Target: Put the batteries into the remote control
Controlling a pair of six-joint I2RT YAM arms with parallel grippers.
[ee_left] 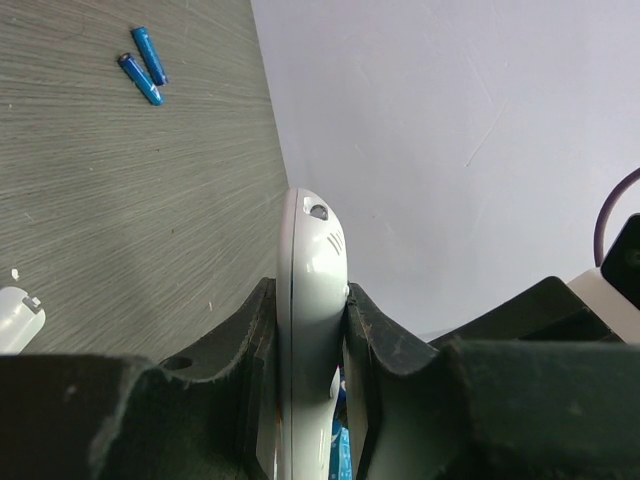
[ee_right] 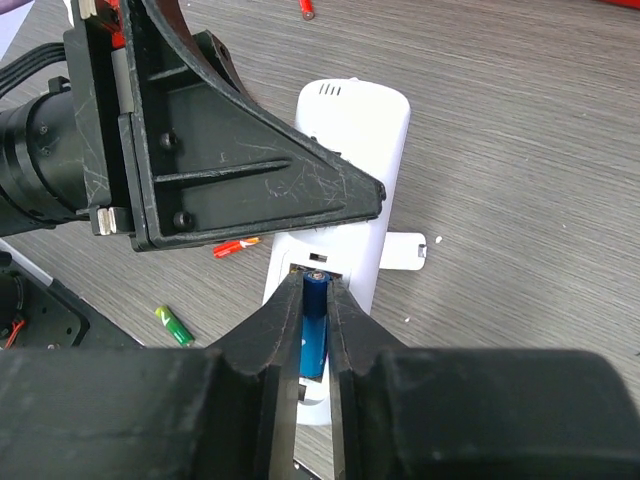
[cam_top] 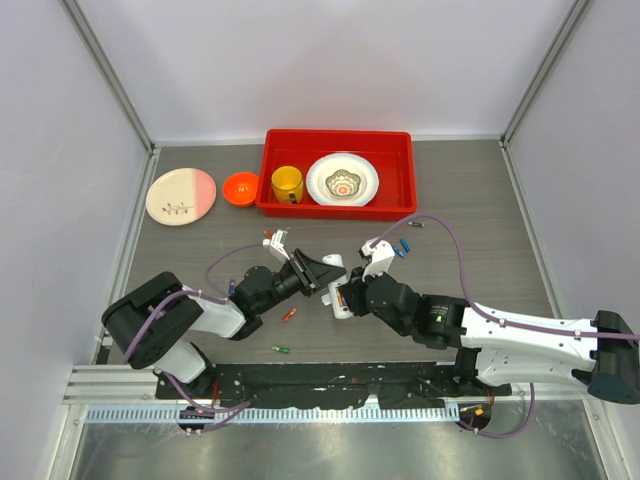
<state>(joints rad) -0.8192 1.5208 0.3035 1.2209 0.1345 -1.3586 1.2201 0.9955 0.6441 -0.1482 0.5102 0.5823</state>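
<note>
The left gripper point(ee_left: 312, 305) clamps the remote control point(ee_left: 312, 240) edge-on, its jaws narrow and pressed to either side. The right gripper point(ee_right: 315, 295) is nearly closed, pinching a blue battery point(ee_right: 314, 335) (lengthwise between the pads) at the remote control's open compartment. A red battery point(ee_right: 236, 247) and a green battery point(ee_right: 173, 326) lie beside the remote control.

A red tray point(cam_top: 398, 172) sat at the far side of the grey wood-grain table point(cam_top: 480, 230), holding a yellow mug point(cam_top: 287, 184) and a white patterned dish point(cam_top: 342, 180) side by side. Left of the tray — just beside it — stood a small orange bowl point(cam_top: 240, 188), then a pink-and-cream plate point(cam_top: 181, 196).
</note>
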